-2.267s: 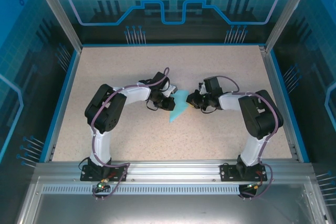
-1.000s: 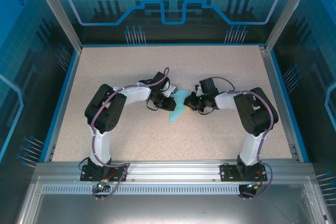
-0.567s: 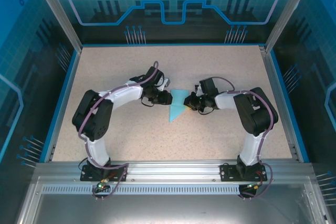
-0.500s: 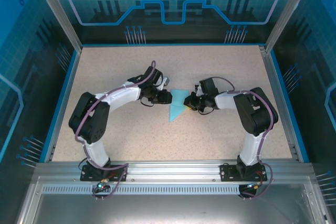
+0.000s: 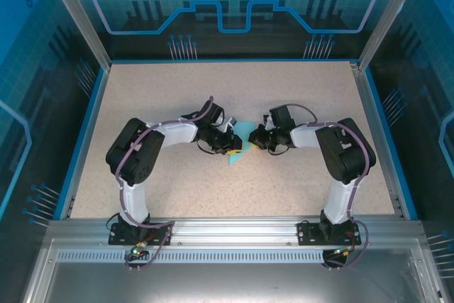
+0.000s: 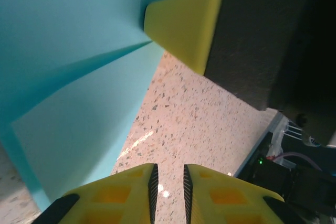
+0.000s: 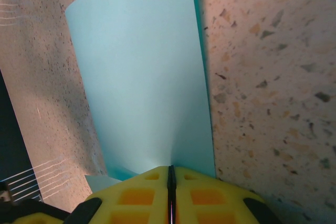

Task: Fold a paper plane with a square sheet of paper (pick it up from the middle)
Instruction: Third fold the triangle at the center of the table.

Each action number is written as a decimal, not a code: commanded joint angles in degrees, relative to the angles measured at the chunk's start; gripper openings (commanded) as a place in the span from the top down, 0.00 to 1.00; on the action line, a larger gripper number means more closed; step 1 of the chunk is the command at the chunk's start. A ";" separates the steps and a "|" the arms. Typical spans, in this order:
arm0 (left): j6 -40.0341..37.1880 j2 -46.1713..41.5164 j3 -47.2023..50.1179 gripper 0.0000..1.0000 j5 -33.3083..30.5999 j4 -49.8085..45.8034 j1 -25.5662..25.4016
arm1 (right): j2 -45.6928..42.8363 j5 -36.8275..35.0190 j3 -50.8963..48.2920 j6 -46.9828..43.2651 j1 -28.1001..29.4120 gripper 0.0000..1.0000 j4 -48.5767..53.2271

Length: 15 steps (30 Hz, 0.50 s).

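A folded piece of light-cyan paper [image 5: 245, 135] lies near the middle of the speckled desk [image 5: 177, 90], between the two arms, which meet there from either side. The right pincer [image 5: 257, 140] is nearly closed on the right edge of the paper. Its wrist view shows the two yellow fingertips [image 7: 210, 192] nearly touching, with the paper running up into the seam between them. The left pincer [image 5: 233, 148] sits low over the left part of the paper. Its yellow fingertips [image 6: 126, 192] stand a narrow slit apart, with bare desk showing through the gap and nothing pinched. In the left wrist view the paper rises from the desk with a sharp crease, and that crease runs up to one yellow finger of the right pincer.
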<state>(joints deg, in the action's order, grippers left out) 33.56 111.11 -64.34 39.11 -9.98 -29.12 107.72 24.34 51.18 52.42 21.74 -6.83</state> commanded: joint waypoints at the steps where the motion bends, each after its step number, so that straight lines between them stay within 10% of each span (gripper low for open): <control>1: -0.75 1.90 -1.29 0.77 4.68 -1.84 -0.75 | 3.29 -0.88 0.50 -0.59 0.65 0.90 2.22; 15: -7.06 3.16 -1.40 0.79 -3.18 -11.02 -0.49 | 3.20 -1.66 0.23 -1.12 0.62 0.90 3.48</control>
<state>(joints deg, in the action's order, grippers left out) 28.97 113.67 -64.88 37.63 -17.56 -29.74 107.92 24.47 51.46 52.42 21.71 -6.42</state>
